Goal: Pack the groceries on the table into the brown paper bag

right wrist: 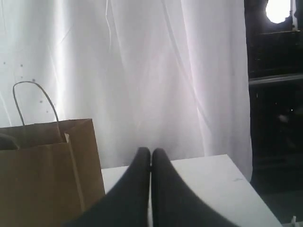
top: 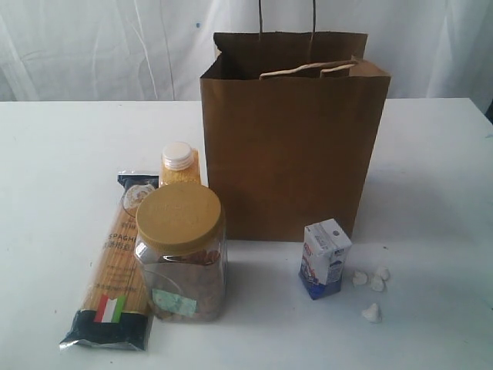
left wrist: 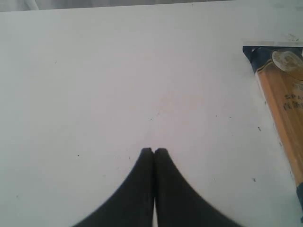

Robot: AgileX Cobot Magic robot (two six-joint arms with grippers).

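left claw [left wrist: 154,150] and right claw [right wrist: 151,150] pinched together, empty; gold-lidded clear jar [top: 181,250] stands near brown paper bag [top: 293,154] on desk [top: 54,154].

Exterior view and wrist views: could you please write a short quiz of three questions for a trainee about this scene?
1. True or false: the small white-blue carton stands inside the brown paper bag.
2. Which item lies flat beside the gold-lidded jar? A) spaghetti packet B) silver can C) brown pouch
3. Fill in: the left gripper and the right gripper are both ____ and hold nothing.
Key: 1 false, it stands on the table; 2 A; 3 shut.
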